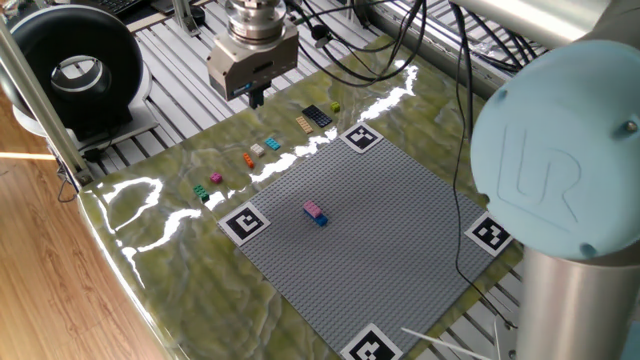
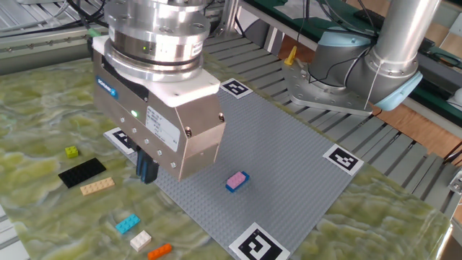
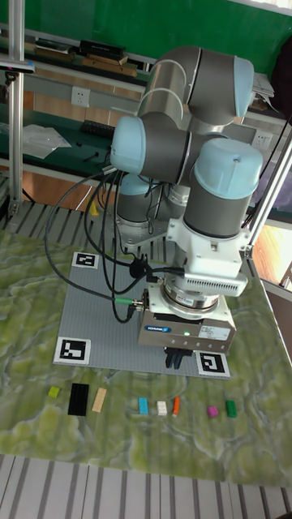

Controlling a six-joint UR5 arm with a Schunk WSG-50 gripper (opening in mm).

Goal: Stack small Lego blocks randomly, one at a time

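My end effector (image 3: 174, 358) hangs above the row of loose bricks laid out along the edge of the grey baseplate (image 1: 400, 230), a row spread apart so that each piece can be taken singly, one at a time. From the tall fixed view the row runs: a yellow-green brick (image 3: 53, 392), a black plate (image 3: 78, 399), a tan brick (image 3: 100, 398), a cyan brick (image 3: 143, 405), a white brick (image 3: 162, 408), an orange brick (image 3: 176, 405), a magenta brick (image 3: 212, 412) and a green brick (image 3: 229, 409), all lying flat on the mottled green surface (image 3: 32, 438) and well apart from the stack. That stack, a pink brick (image 2: 236, 178) pressed onto a blue brick (image 2: 232, 187), stands near the middle of the baseplate, between the black-and-white marker tags (image 1: 245, 222) at its corners. My arm (image 3: 186, 105) folds forward from its base behind the plate, wrist pointing straight down, the dark fingers (image 2: 147, 170) vertical over the cyan, white and orange end of the row. Nothing shows between the fingers, and they look close together, though the housing hides too much for me to tell whether they are parted or closed. I judge the next brick is about to be chosen here, likely the white or the orange one.
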